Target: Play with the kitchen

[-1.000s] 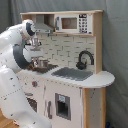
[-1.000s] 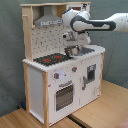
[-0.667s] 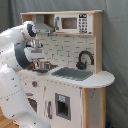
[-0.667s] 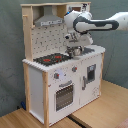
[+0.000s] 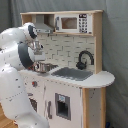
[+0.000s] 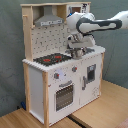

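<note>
The kitchen is white and light wood and shows in both exterior views. Its black-red hob lies under the grey hood. The grey sink has a black tap behind it. Two knobs sit above the oven door. My gripper hangs over the counter between hob and sink, right above a metal pot. It grips the pot.
A toy microwave sits on the upper shelf. A dotted backsplash rises behind the hob. The kitchen stands on a wooden table whose front edge is near. A grey curtain hangs behind.
The gripper and the metal pot have shifted a little from the hob side towards the sink and slightly lower.
</note>
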### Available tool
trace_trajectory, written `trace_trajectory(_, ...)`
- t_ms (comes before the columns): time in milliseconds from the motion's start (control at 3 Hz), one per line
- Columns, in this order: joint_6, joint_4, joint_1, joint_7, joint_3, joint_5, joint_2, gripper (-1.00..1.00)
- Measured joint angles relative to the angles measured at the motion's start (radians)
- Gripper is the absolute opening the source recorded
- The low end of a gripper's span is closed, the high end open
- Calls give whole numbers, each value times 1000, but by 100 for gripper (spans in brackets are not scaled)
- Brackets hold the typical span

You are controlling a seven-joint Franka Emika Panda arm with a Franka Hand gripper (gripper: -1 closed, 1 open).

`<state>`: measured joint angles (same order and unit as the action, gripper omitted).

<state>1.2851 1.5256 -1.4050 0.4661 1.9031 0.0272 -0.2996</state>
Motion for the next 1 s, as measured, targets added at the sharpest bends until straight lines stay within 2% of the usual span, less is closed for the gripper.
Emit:
trace_trajectory(333,21,53,53,-65,-10,-47,58,-100)
trace_trajectory(1000,49,128,126,-190,-12,-153,175,-100)
